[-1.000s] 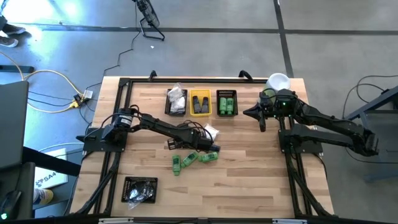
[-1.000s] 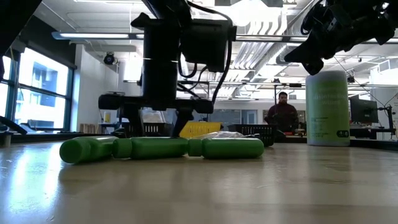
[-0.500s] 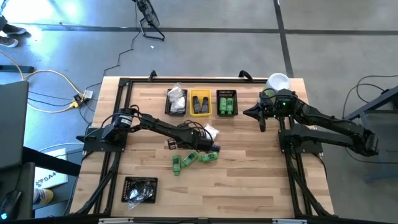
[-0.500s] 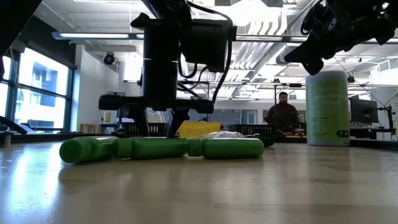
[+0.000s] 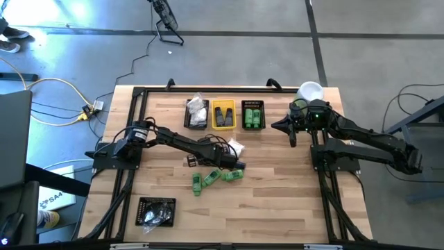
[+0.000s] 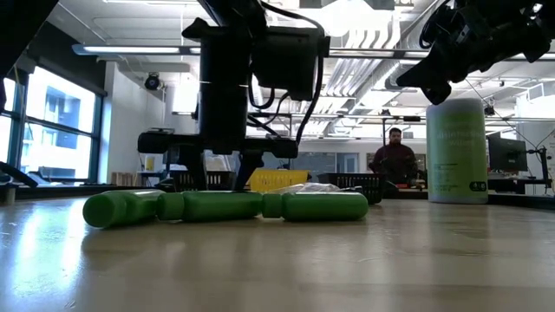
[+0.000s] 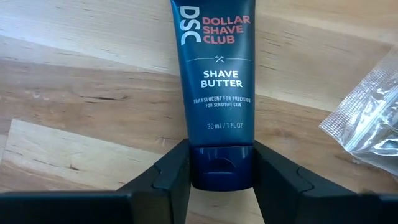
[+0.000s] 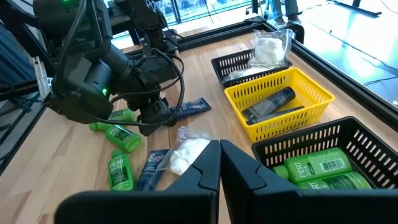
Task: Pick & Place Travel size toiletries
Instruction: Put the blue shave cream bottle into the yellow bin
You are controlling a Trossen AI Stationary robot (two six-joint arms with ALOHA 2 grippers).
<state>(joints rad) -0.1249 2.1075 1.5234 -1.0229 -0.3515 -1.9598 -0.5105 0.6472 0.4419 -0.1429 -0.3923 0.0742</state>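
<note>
A dark blue tube (image 7: pixel 214 81) lies flat on the wood, label up, and my left gripper (image 7: pixel 222 180) is closing on its cap end at the table's middle (image 5: pixel 232 165). In the right wrist view the same tube (image 8: pixel 191 107) reaches out from under that gripper. Beside it lie a second blue tube (image 8: pixel 151 165), a white packet (image 8: pixel 186 149) and three green bottles (image 5: pixel 211 178). In the low view the bottles (image 6: pixel 225 206) hide the tube. My right gripper (image 8: pixel 219 163) is shut on nothing and hangs above the far right of the table (image 5: pixel 286 127). My left gripper has the tube's dark cap (image 7: pixel 222 167) between its two fingers (image 7: pixel 174 177), one on each side of the cap. The fingers come down steeply from above and lie across the tube's end. The tube rests flat on the table.
Along the far edge stand a black bin of white packets (image 5: pixel 197 113), a yellow bin with dark tubes (image 5: pixel 223 114) and a black bin of green bottles (image 5: pixel 253 114). A black bin (image 5: pixel 156 210) sits near left. A tall pale-green cylinder (image 5: pixel 310 92) stands far right.
My left gripper's fingers are drawing together onto the tube's cap. Neither arm has shifted, and the tube lies where it was.
</note>
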